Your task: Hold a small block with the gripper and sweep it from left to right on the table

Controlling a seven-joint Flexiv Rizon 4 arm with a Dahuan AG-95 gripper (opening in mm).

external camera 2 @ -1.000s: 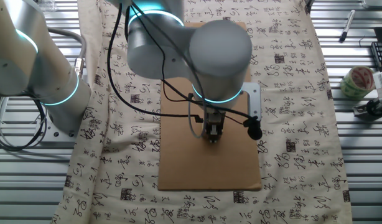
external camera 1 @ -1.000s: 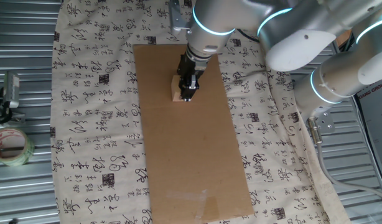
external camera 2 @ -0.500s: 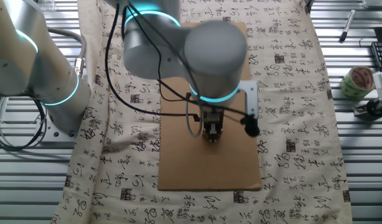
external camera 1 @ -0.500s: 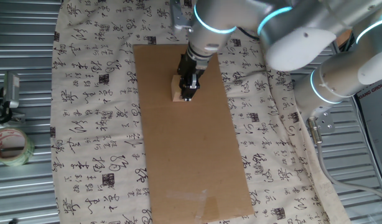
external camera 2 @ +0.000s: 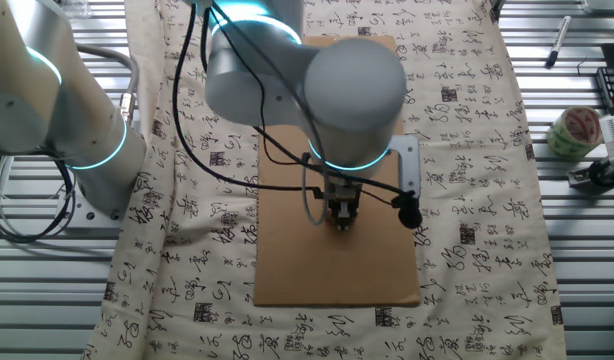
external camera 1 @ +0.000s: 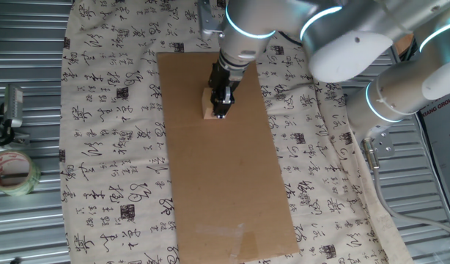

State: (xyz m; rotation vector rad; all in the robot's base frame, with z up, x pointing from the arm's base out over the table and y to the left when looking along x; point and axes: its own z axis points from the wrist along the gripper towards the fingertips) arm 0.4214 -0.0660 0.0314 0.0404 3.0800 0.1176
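The gripper (external camera 1: pixel 220 111) grips the small block (external camera 1: pixel 209 106) near the cardboard sheet's (external camera 1: pixel 225 176) far end; next, drag it sideways

Tool (external camera 2: pixel 343 218) pointing down onto brown cardboard sheet (external camera 2: pixel 287 260) (block hidden), calligraphy cloth (external camera 2: pixel 467 150) around

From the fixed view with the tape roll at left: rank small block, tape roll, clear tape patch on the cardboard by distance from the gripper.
1. Small block: at the gripper, on the cardboard's upper part.
2. Clear tape patch: near the cardboard's bottom end, well below the gripper.
3. Tape roll: far left, off the cloth on the corrugated metal.
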